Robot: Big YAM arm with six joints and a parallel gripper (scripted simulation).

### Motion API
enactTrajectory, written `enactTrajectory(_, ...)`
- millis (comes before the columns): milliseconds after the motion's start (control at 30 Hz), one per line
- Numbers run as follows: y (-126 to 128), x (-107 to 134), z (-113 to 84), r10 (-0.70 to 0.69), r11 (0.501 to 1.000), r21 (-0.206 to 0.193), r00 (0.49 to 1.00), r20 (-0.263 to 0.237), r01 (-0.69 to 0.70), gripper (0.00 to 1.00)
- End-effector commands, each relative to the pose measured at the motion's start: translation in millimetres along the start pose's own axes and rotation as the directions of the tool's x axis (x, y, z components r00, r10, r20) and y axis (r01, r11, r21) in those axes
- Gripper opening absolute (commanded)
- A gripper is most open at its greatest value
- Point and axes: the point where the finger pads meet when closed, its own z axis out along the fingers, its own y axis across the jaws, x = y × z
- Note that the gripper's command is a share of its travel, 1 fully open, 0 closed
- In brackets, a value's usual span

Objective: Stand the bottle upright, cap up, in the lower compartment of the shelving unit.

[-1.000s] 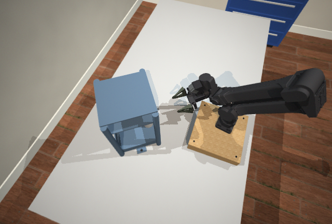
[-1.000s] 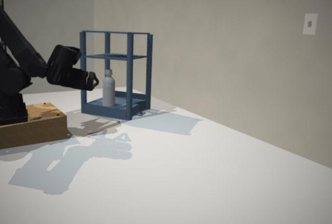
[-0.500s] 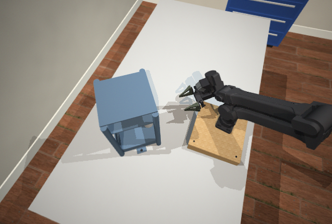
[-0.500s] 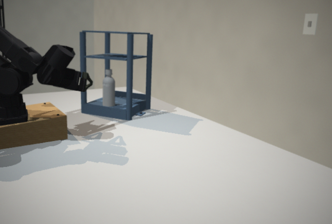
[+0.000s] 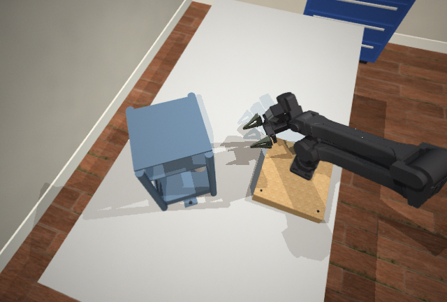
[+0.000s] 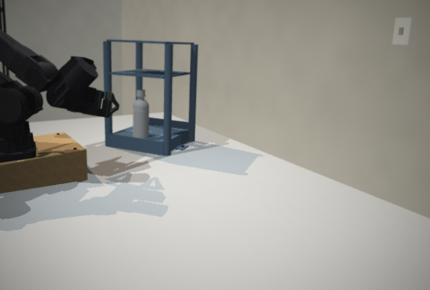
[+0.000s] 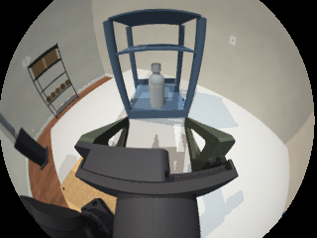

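The bottle (image 6: 140, 117) stands upright, cap up, on the floor of the lower compartment of the blue shelving unit (image 6: 168, 99), inside the raised front lip (its base is partly hidden by that lip). The gripper (image 5: 259, 133) hangs with jaws spread wide and holding nothing, well apart from the unit, over the near edge of the wooden base plate (image 5: 288, 197). Bare white table (image 5: 252, 56) lies between them.
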Motion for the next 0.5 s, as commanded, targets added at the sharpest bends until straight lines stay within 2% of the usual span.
enactTrajectory(0, -16.7, -22.9, -3.1, -0.070, 0.997, 0.016, 0.997, 0.013, 0.069, 0.87)
enactTrajectory(467, -13.9, -18.5, -1.9, -0.072, 0.997, 0.012, 0.997, 0.012, 0.072, 0.87)
